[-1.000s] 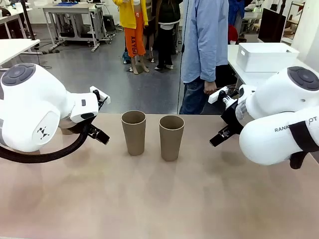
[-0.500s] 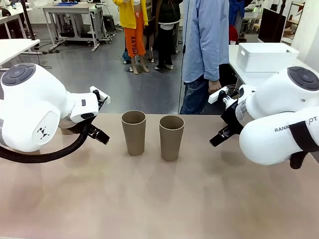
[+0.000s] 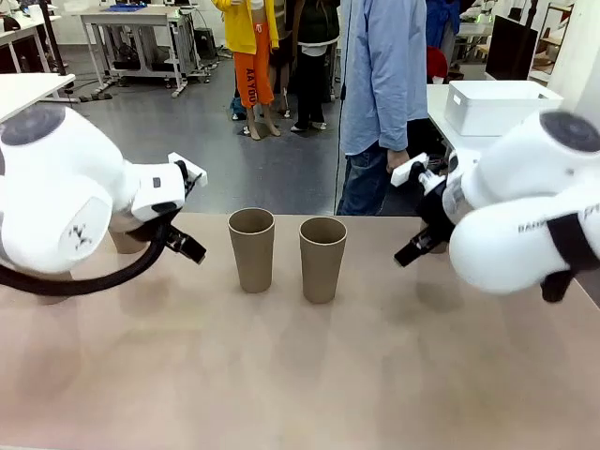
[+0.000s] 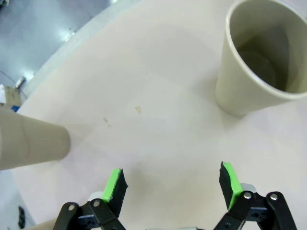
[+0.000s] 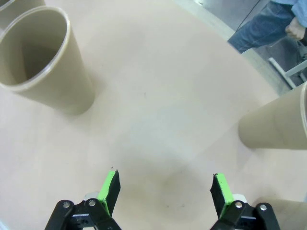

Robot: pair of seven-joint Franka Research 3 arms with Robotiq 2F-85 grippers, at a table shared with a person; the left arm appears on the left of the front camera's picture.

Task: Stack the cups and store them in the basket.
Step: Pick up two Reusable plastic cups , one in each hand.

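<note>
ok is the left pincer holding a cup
No, the left pincer is open, with just bare table in its gap.

arms: glossy white, rounded | cable: black, looped | fingers: black, green pads

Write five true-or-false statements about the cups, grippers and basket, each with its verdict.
1. The left cup and the right cup stand upright and apart. True.
2. The left gripper is shut on a cup. False: it is open, with nothing between its fingers.
3. The right gripper is open above bare table. True.
4. The basket stands between the two cups. False: it stands farther off, behind the right arm.
5. The right cup is nested inside the left cup. False: each stands by itself on the table.
</note>
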